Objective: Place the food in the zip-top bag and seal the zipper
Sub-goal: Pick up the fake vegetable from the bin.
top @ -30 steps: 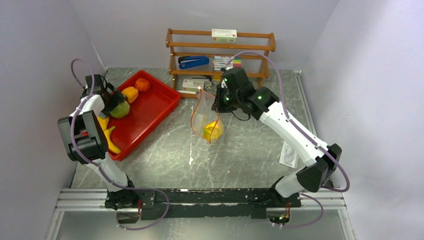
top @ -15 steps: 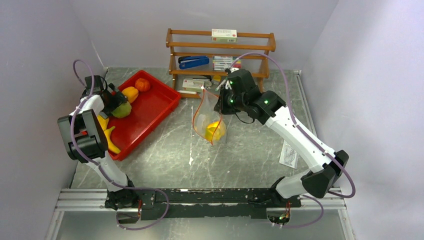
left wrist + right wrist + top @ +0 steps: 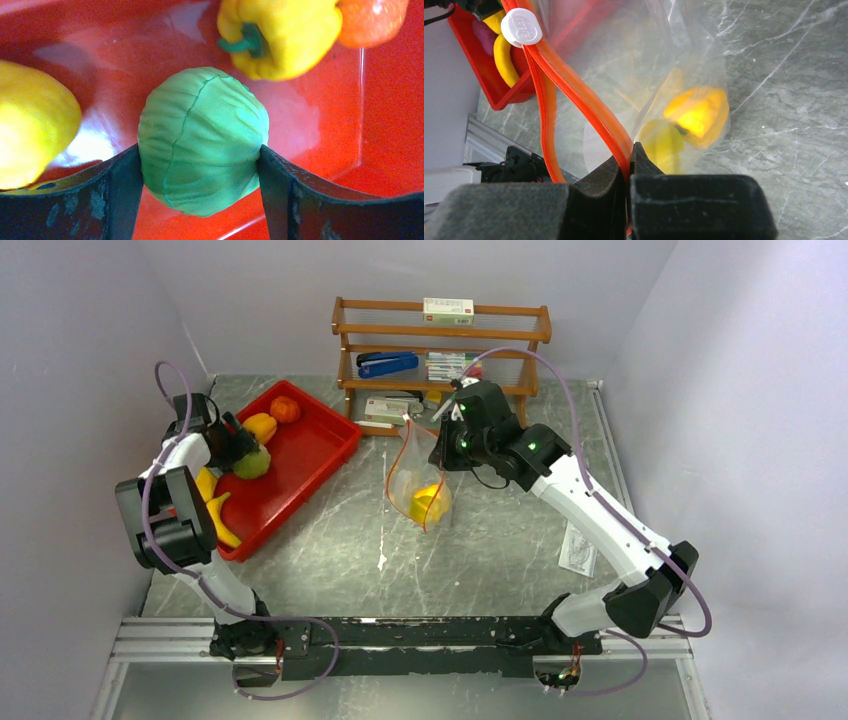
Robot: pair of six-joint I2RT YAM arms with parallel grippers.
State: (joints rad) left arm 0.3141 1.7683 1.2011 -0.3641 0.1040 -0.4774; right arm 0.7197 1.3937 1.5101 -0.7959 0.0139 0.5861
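Now that the left gripper (image 3: 198,155) has squeezed onto the green fruit (image 3: 202,130) (wide open before) near the red tray's (image 3: 390,100) left edge, it looks ready to lift; the right gripper (image 3: 630,152) pinches the zipper (image 3: 574,86).

- Left arm (image 3: 165,515) and right arm (image 3: 590,505): white shells between chunky black joint housings.
- Lilac cables (image 3: 512,349) loop off both (rather loosely); small green lights (image 3: 532,446) glow on the right one.
- Left end effector (image 3: 199,150): dark, scuffed fingers (image 3: 117,200).
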